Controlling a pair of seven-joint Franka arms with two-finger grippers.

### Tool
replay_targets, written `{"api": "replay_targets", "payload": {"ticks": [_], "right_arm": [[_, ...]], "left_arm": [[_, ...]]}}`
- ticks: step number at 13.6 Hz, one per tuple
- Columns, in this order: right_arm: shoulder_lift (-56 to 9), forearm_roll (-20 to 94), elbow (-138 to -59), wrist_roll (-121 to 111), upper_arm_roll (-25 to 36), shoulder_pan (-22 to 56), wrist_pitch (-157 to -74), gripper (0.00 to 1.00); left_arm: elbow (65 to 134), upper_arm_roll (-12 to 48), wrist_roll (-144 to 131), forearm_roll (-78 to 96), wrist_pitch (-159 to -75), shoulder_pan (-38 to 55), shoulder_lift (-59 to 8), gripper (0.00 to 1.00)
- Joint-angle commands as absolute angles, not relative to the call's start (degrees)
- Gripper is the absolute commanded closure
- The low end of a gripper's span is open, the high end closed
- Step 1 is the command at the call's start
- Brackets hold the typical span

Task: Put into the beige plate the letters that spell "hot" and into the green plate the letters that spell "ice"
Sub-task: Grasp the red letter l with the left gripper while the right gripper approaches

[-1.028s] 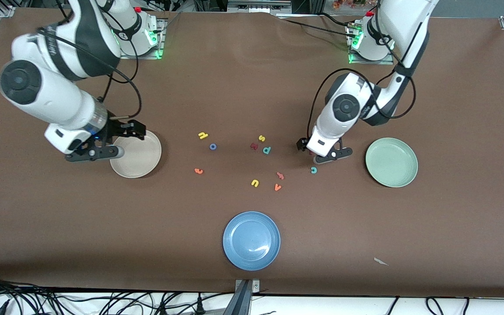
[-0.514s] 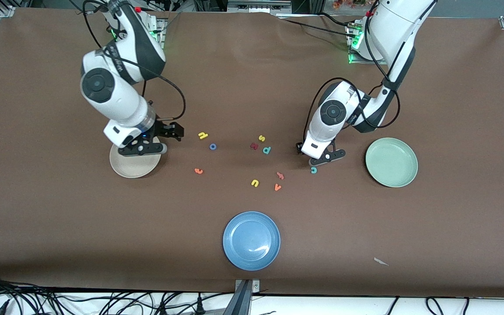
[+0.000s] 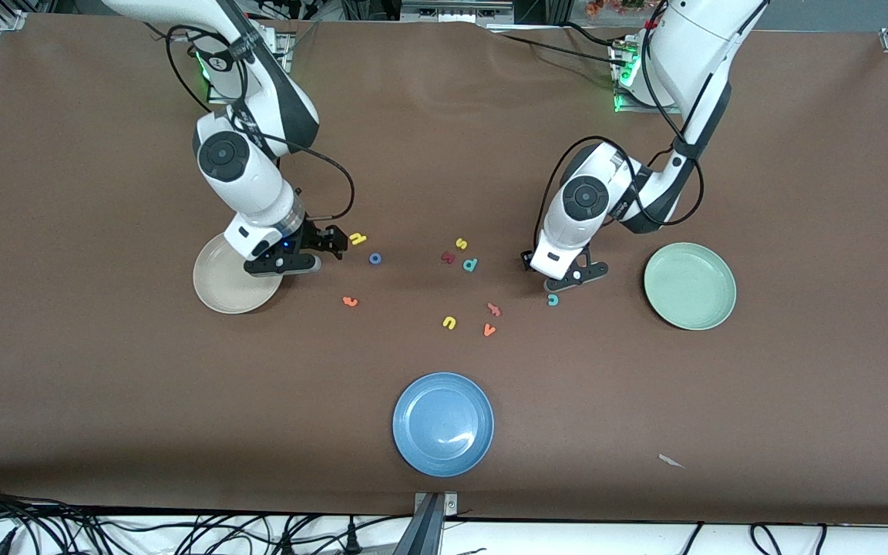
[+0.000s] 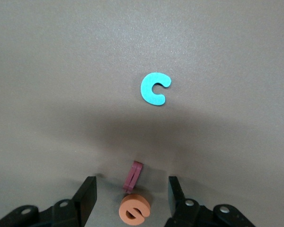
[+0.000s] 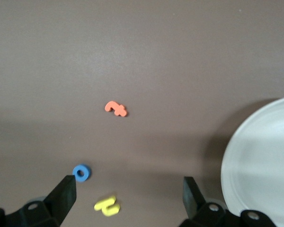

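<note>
Now left tool point(image 4: 130, 198) spread, straddling orange "e" point(image 4: 134, 210) and on-edge red "i" point(image 4: 133, 176); right tool point(image 5: 128, 198) spread

About a dozen toy letters loose on the counter, both plates bare.
Yellow "h" point(image 3: 358, 238), blue ring "o" point(image 3: 375, 258) and orange "t" point(image 3: 350, 301) lie flat near the beige plate point(image 3: 216, 289). Dark red "i" point(image 4: 133, 176) stands on edge touching the flat orange "e" point(image 4: 134, 211); teal "c" point(image 3: 553, 300) lies nearby, toward the green plate point(image 3: 689, 286).
</note>
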State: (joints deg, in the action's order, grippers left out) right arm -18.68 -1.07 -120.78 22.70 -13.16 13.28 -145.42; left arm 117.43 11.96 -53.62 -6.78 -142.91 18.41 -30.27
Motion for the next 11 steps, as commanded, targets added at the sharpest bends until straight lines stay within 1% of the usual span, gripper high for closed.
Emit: {"api": "replay_targets", "payload": {"ticks": [1,4,6,8,10,11], "right_arm": [[-21.18,-2.64,-117.79,23.91,-13.89,12.66,-147.04,0.00],[-24.86,-2.46,-113.48,23.99,-13.36,12.92,-146.78,0.00],[-27.15,-2.37,-110.93,23.99,-12.14,14.23,-146.52,0.01],[-30.04,-2.72,-105.85,23.82,-9.15,16.34,-142.32,0.01],[-33.56,-2.46,-98.74,23.91,-6.87,19.32,-135.39,0.01],[-34.79,-2.37,-96.09,23.99,-5.72,20.73,-132.57,0.01]], "left_arm": [[117.77,11.87,-54.58,-8.35,-142.12,18.72,-29.97,0.34],[117.77,12.74,-55.11,-7.91,-142.12,18.63,-30.15,0.39],[117.77,12.83,-55.11,-7.74,-142.21,18.28,-30.23,0.41],[117.69,12.83,-54.76,-6.42,-142.21,18.37,-30.67,0.44],[117.69,12.83,-54.76,-6.42,-142.21,18.28,-31.11,0.45],[117.69,12.83,-54.76,-6.33,-142.21,18.28,-31.11,0.50]]}}
